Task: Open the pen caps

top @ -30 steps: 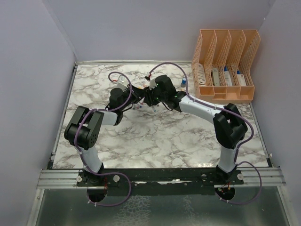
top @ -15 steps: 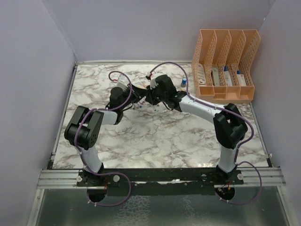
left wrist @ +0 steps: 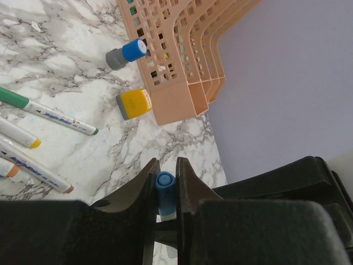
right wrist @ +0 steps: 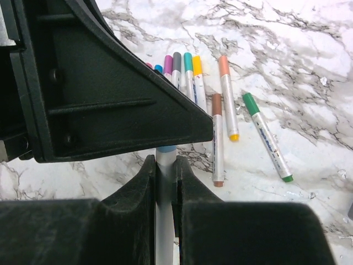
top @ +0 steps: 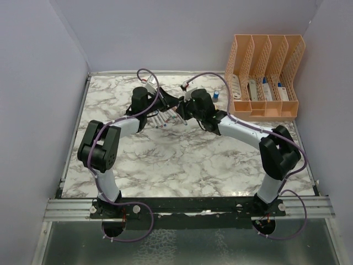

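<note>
We record bright, even, diffuse light from overhead across the marble surface point(top: 182, 160). Shadows under the arms point(top: 237, 128) are soft and faint. In both wrist views the jaws nearest the lens read dark, underexposed and slightly blurred, while the pen caps point(right wrist: 188, 62) on the surface beyond are sharp.

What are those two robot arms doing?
They are holding one thin white marker pen between them, above the marble table. The left gripper is shut on the pen's small blue plastic cap, and the right gripper is shut on its barrel. The cap looks as if it is not yet off. More marker pens with coloured caps lie on the table nearby.
</note>
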You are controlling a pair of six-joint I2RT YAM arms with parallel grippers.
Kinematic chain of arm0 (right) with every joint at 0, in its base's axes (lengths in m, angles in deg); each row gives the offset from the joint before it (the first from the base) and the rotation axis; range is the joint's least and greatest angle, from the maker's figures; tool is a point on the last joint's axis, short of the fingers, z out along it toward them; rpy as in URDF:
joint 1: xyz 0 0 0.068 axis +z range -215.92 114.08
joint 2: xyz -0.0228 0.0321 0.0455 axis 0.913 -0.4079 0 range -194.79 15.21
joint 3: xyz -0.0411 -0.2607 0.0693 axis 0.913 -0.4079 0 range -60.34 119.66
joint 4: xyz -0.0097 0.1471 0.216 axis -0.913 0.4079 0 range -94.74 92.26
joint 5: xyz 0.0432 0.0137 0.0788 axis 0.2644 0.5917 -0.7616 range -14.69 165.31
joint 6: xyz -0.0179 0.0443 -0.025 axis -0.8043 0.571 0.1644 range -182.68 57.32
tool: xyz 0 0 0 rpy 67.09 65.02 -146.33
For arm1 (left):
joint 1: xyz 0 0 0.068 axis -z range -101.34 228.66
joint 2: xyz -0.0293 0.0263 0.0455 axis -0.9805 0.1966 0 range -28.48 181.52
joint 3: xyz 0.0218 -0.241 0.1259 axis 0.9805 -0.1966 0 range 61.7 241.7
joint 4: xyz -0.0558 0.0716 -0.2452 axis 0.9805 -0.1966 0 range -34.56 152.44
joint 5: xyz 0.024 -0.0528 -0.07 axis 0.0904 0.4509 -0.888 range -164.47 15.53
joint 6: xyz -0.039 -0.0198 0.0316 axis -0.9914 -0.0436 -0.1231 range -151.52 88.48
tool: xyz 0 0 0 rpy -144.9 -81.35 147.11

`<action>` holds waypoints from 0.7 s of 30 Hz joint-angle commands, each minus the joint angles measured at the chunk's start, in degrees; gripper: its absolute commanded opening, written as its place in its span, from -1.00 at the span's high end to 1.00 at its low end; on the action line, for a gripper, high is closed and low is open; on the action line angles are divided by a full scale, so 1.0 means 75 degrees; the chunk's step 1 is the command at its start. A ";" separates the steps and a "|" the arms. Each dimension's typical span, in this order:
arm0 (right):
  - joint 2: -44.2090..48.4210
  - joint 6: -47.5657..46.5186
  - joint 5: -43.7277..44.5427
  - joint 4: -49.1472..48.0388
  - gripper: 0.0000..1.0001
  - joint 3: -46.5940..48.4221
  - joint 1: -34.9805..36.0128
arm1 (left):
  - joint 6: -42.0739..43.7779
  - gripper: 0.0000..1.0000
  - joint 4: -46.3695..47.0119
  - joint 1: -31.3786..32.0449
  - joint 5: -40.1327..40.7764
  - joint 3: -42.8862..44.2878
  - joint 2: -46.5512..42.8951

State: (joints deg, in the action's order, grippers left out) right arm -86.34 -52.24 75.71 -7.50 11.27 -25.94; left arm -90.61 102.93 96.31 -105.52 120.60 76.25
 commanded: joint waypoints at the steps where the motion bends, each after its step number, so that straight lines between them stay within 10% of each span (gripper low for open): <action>1: 0.0410 -0.0030 -0.0518 0.1773 0.97 -0.0513 0.0259 | 0.0948 1.00 -0.0121 -0.1175 0.1925 0.0496 0.0182; 15: 0.1030 -0.0006 -0.0168 0.2198 0.97 -0.0722 0.0238 | 0.1803 1.00 -0.1416 -0.1396 0.2690 0.0845 0.0002; 21: 0.0579 -0.0041 0.0276 0.2495 0.97 -0.0191 -0.0267 | 0.2786 1.00 -0.3784 -0.1680 0.2815 0.2361 0.0627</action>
State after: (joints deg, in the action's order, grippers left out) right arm -80.49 -52.31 74.71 9.41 6.88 -25.04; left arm -76.71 87.43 85.43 -87.14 130.11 77.38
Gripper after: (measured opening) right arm 0.090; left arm 0.165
